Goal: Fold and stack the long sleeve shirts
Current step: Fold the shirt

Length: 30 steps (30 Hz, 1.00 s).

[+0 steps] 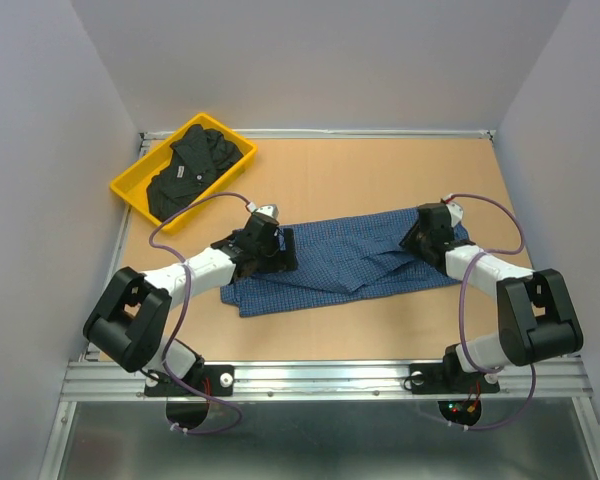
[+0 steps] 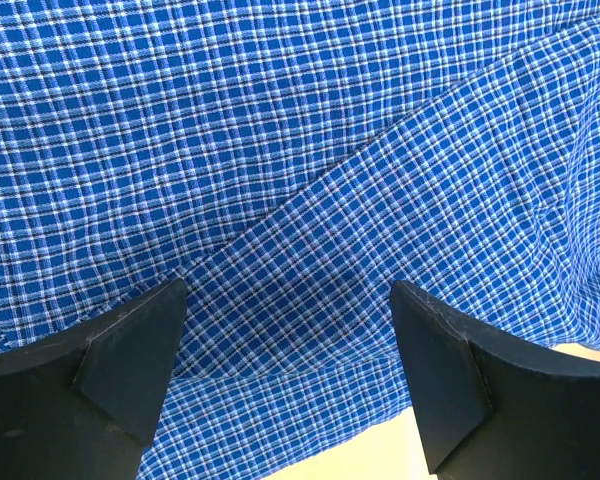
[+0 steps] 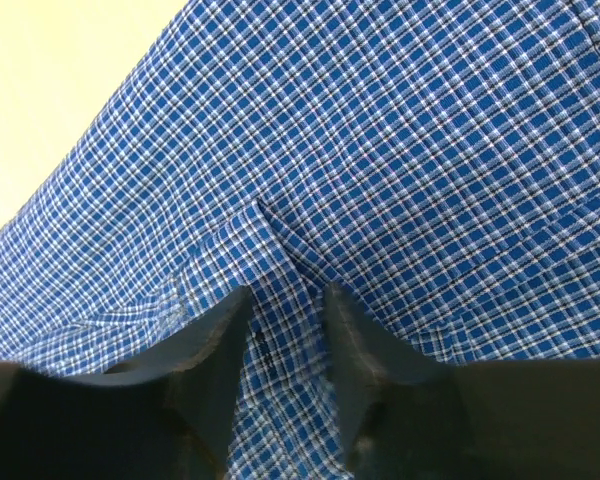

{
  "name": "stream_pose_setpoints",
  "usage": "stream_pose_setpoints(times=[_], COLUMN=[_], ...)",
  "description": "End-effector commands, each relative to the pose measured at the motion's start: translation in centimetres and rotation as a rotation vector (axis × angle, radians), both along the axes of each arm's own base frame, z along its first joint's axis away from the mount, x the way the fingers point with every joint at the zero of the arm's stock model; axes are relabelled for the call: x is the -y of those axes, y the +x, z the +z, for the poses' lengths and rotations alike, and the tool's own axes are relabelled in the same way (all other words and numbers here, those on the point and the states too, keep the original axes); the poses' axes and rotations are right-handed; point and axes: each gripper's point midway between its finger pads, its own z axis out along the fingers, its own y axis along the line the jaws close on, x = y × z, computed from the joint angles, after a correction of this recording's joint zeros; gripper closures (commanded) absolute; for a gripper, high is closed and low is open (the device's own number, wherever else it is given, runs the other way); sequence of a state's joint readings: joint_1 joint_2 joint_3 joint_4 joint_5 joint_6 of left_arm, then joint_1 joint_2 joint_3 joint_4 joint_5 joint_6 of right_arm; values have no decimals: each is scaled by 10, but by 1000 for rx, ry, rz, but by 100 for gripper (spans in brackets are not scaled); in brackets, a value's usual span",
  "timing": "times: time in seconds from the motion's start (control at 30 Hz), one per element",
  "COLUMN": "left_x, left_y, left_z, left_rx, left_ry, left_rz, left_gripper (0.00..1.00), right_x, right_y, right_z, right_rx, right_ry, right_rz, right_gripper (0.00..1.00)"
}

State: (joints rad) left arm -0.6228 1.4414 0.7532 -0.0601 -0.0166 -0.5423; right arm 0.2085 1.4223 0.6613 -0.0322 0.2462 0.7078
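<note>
Two grippers meet the blue shirt (image 1: pixel 350 255). The right gripper (image 3: pixel 285 295) has its fingers drawn close on a raised pleat of cloth at the shirt's right end. The left gripper (image 2: pixel 288 290) hangs spread wide just above the cloth near its left end, holding nothing. The shirt lies flattened on the table (image 1: pixel 380 170), long axis left to right, its right end angled slightly farther away. One black shirt (image 1: pixel 195 165) lies crumpled in one yellow tray (image 1: pixel 130 190) at the far left corner, well apart from the arms. Two shirts in all.
</note>
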Motion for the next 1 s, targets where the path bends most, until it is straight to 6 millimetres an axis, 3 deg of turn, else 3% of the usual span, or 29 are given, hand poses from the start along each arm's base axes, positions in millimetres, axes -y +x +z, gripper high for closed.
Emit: stream_pose_setpoints(times=[0.0, 0.13, 0.23, 0.47, 0.63, 0.73, 0.77, 0.83, 0.97], left_x=[-2, -4, -6, -11, -13, -13, -12, -9, -4], left_y=[1, -4, -7, -10, -10, -10, -10, -8, -6], left_z=[-5, -15, -19, -21, -22, -22, -21, -17, -5], left_rx=[8, -19, -31, -36, -35, -36, -34, -27, -8], left_ry=[7, 24, 32, 48, 57, 56, 54, 43, 20], left_rz=[23, 22, 23, 29, 32, 29, 29, 22, 22], left_gripper=[6, 6, 6, 6, 6, 6, 6, 6, 5], right_x=[0, 6, 12, 23, 26, 26, 26, 25, 10], right_y=[17, 22, 31, 53, 62, 65, 65, 65, 61], right_z=[20, 29, 47, 84, 77, 72, 67, 68, 88], right_rx=[67, 92, 137, 232, 231, 220, 209, 208, 258], right_ry=[16, -21, -58, -145, -178, -192, -196, -199, -164], right_rz=[-19, -31, -36, -56, -53, -48, -43, -29, 67], right_gripper=[64, 89, 99, 99, 99, 92, 82, 71, 38])
